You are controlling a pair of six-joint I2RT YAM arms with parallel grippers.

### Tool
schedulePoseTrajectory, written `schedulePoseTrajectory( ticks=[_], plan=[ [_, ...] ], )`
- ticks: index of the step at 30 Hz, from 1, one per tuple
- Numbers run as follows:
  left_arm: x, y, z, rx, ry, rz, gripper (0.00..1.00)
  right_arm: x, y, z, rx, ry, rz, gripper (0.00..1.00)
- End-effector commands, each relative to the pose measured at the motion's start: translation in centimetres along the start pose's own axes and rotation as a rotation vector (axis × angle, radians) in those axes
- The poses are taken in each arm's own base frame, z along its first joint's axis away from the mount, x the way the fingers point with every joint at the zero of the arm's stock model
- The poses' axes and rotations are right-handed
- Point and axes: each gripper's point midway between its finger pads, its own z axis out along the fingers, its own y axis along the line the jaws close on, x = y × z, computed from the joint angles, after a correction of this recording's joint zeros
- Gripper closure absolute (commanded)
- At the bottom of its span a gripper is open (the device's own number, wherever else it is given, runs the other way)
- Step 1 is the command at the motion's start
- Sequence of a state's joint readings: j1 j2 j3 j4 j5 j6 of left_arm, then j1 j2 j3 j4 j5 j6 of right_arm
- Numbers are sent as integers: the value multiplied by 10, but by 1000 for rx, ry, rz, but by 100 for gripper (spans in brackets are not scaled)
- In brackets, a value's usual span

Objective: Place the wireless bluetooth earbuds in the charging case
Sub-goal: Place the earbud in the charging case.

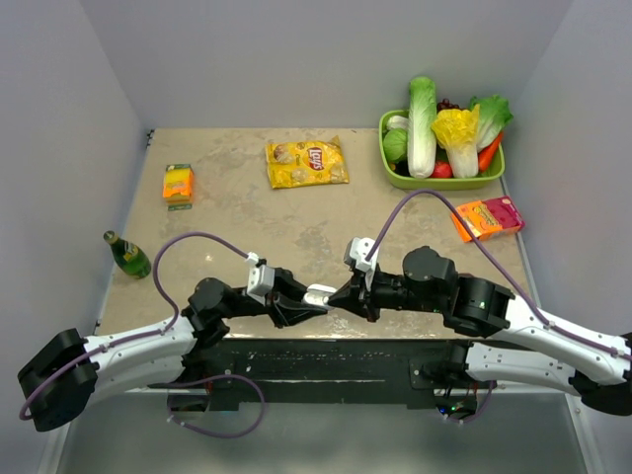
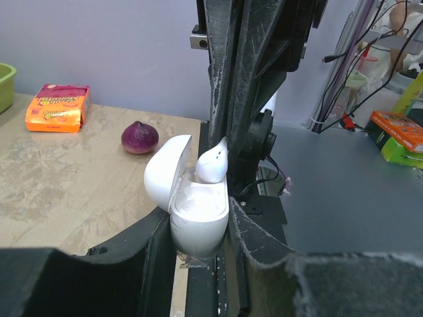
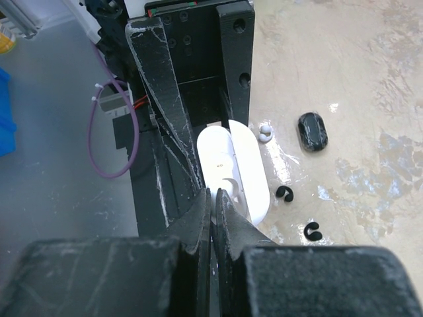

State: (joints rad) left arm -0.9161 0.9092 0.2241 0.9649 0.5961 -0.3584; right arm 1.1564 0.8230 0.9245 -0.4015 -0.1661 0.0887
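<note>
My left gripper (image 1: pixel 304 302) is shut on the white charging case (image 1: pixel 320 293) and holds it near the table's front edge. In the left wrist view the case body (image 2: pixel 198 218) sits between the fingers with its lid (image 2: pixel 165 173) open to the left. My right gripper (image 1: pixel 341 295) is shut and empty, and a whitish earbud (image 2: pixel 213 164) rests at the case's opening. In the right wrist view the gripper (image 3: pixel 213 198) is over the case (image 3: pixel 238 162). A dark earbud (image 3: pixel 312 131) case, a tiny whitish piece (image 3: pixel 265 132) and two small dark C-shaped pieces (image 3: pixel 285 193) lie on the table beside it.
A purple onion (image 2: pixel 139 137) and an orange packet (image 2: pixel 58 107) lie past the case. A yellow chips bag (image 1: pixel 306 163), a green basket (image 1: pixel 441 181) of vegetables, an orange-pink packet (image 1: pixel 486 217), a green bottle (image 1: pixel 128 255) and an orange box (image 1: pixel 178 184) are on the table.
</note>
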Motion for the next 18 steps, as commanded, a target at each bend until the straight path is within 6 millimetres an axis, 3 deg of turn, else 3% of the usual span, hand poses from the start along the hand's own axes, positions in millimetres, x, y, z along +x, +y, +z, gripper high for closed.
schedulePoseTrajectory(
  ticks=[1,13,18],
  plan=[
    [-19,-5,0,24,-72,56,100,-6,-4,3,18,-38,-1,100],
    [-22,-5,-3,10,-94,68,100,0,-8,9,42,-31,27,100],
    [-19,-3,-4,-1,-90,64,100,-11,-9,6,57,-70,45,79]
  ],
)
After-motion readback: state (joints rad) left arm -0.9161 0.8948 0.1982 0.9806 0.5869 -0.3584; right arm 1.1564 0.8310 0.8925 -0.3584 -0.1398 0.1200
